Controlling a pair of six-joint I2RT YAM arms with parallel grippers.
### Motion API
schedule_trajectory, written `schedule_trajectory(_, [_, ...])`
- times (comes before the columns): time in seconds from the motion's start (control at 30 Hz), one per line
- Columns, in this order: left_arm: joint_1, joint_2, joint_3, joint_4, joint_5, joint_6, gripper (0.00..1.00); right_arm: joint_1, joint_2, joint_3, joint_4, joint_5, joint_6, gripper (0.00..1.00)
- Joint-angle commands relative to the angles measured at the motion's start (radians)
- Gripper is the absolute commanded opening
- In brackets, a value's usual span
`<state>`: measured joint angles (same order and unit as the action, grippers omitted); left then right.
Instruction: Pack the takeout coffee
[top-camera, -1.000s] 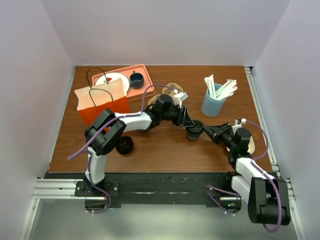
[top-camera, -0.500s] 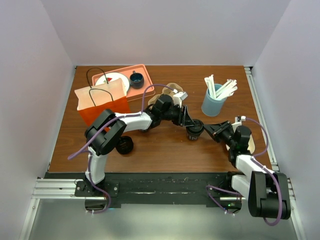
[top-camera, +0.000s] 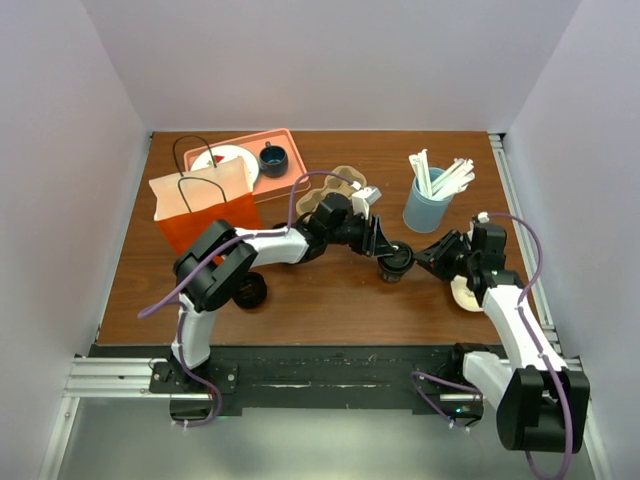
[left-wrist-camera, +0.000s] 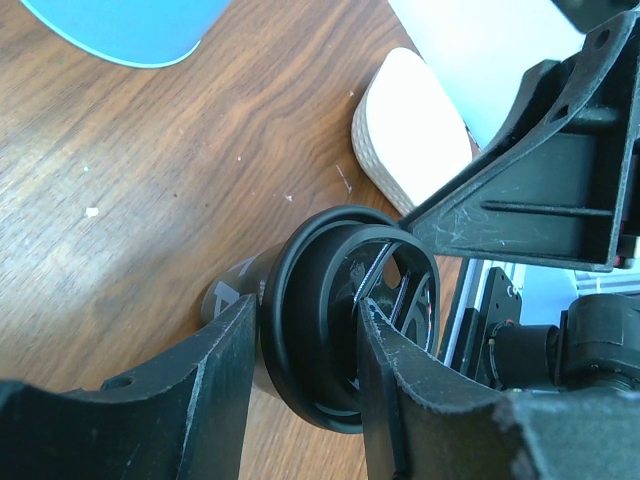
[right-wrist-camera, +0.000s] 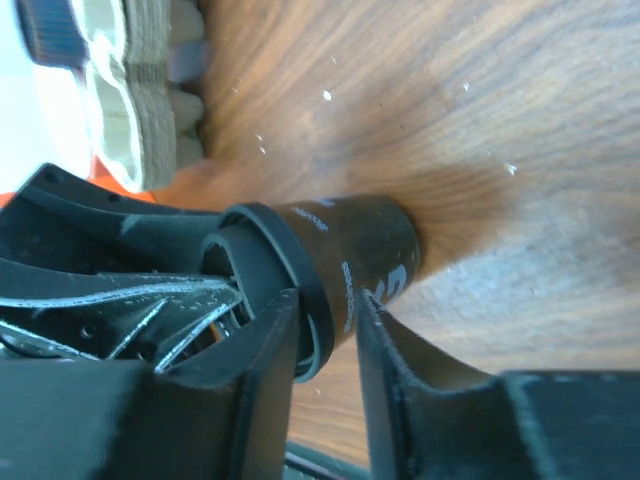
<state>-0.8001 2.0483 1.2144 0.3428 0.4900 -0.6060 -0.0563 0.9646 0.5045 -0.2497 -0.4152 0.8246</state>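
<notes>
Brown wood-grain tabletop (top-camera: 330, 305), walled in white, is carrying one takeout coffee, a small dark paper cup with a round black plastic sip lid (top-camera: 393, 266), which is standing near the middle, right of centre. The left gripper (top-camera: 386, 250) is pinching it, one finger pressing each side of the lid's rim. The right gripper (top-camera: 422, 260) is straddling that same rim from the other side; whether its jaws are pressing or slack I cannot tell. One white round piece (top-camera: 465, 294) is lying just right of the cup, and one light-blue tumbler of white sticks (top-camera: 426, 208) is standing behind it. Further left, one pulp cup carrier (top-camera: 338, 183), one orange paper bag (top-camera: 200, 210), one black round lid-like piece (top-camera: 248, 290) and one orange tray (top-camera: 290, 140) bearing one white plate (top-camera: 228, 160) and one lidless dark cup (top-camera: 273, 158) are sitting. The left arm is folding back at its elbow, then stretching rightward; the right arm is reaching forward, its wrist turning left.
</notes>
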Motion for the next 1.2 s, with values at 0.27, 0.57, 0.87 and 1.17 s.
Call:
schedule_trajectory(0.27, [-0.048,0.293,-0.156,-0.653,-0.252,0.189,0.33,0.026,0.131,0.215,-0.228,-0.023,-0.272,0.3])
schedule_trajectory(0.57, [-0.048,0.305,-0.141,-0.662,-0.254,0.193,0.33,0.039,0.216,0.261,-0.264,0.013,-0.367,0.23])
schedule_trajectory(0.87, [-0.048,0.312,-0.153,-0.653,-0.255,0.187,0.33,0.219,0.217,0.144,-0.286,0.203,-0.268,0.11])
schedule_trajectory(1.17, [-0.05,0.306,-0.156,-0.653,-0.26,0.184,0.33,0.285,0.22,0.092,-0.24,0.216,-0.228,0.07])
